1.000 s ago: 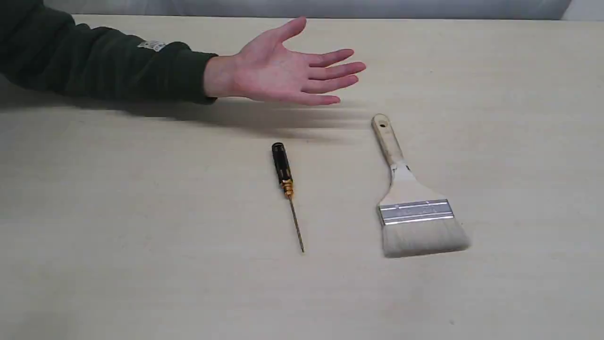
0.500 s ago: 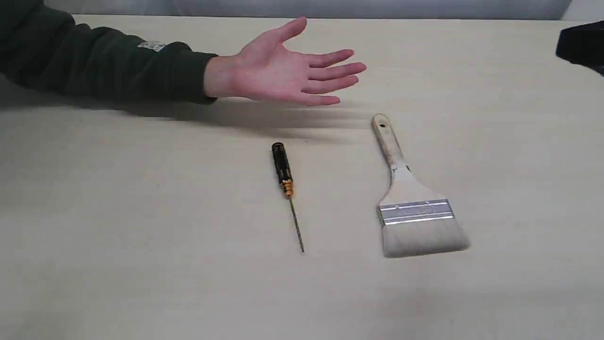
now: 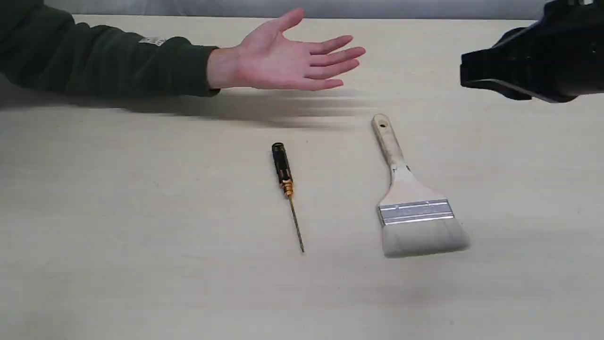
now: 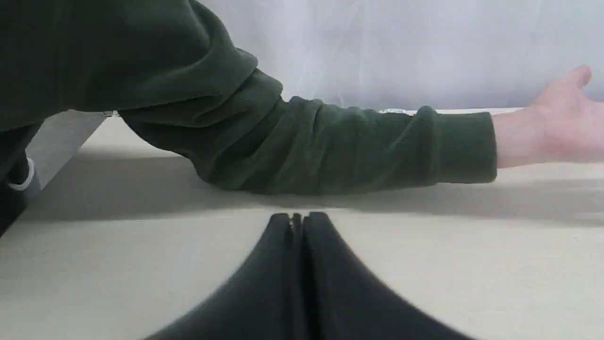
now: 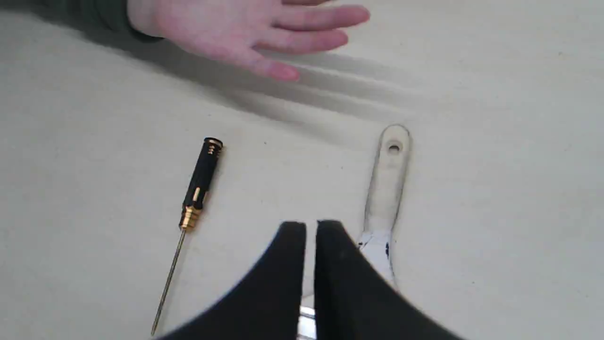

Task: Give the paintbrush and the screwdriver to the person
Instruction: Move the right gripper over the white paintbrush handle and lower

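The paintbrush (image 3: pixel 409 198) lies flat on the table, handle hole toward the person, bristles toward the near edge. Left of it lies the screwdriver (image 3: pixel 286 184), black handle pointing to the person. The person's open hand (image 3: pixel 288 59) hovers palm up above the table behind both tools, on a dark green sleeve (image 3: pixel 104 61). My right gripper (image 3: pixel 467 73) hangs in the air at the upper right, above and to the right of the brush. The right wrist view shows that gripper (image 5: pixel 310 227) shut and empty over the paintbrush handle (image 5: pixel 387 184), with the screwdriver (image 5: pixel 200 182) beside it. My left gripper (image 4: pixel 296 217) is shut and empty, above the table, out of the exterior view.
The pale table (image 3: pixel 141 236) carries only the two tools. A light grey wall (image 3: pixel 330 7) runs behind its far edge. The person's forearm rests across the far left of the table.
My right arm has come in from the upper right edge toward the brush. The person's hand has lifted slightly. The tools have not moved.
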Motion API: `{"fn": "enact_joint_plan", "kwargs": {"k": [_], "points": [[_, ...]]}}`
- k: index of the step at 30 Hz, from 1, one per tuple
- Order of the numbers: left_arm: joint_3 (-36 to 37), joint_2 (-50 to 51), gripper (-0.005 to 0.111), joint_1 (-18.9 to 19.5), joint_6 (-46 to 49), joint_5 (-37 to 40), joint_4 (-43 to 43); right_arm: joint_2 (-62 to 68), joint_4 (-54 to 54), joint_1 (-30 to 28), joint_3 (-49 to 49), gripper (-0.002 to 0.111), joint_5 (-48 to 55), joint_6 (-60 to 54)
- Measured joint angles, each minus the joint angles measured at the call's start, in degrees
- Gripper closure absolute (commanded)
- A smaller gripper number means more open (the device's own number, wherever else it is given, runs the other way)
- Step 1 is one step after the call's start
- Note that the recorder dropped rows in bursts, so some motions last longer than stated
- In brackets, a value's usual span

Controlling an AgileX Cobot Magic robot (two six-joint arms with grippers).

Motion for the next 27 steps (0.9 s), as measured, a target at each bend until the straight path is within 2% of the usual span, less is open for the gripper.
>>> {"fn": "enact_joint_plan", "kwargs": {"k": [4, 11, 13, 27], "points": [[0.0, 0.0, 0.107, 0.0, 0.0, 0.0, 0.0, 6.5, -0.2, 0.0, -3.7, 0.1, 2.6, 0.8], [0.0, 0.0, 0.107, 0.0, 0.0, 0.0, 0.0, 14.5, 2.1, 0.0, -7.8, 0.073, 6.0, -0.1], [0.0, 0.0, 0.107, 0.0, 0.0, 0.0, 0.0, 15.8, 2.5, 0.0, -7.8, 0.069, 6.0, -0.2], [0.0, 0.0, 0.107, 0.0, 0.0, 0.0, 0.0, 22.9, 1.9, 0.0, -8.7, 0.069, 5.9, -2.7]]}}
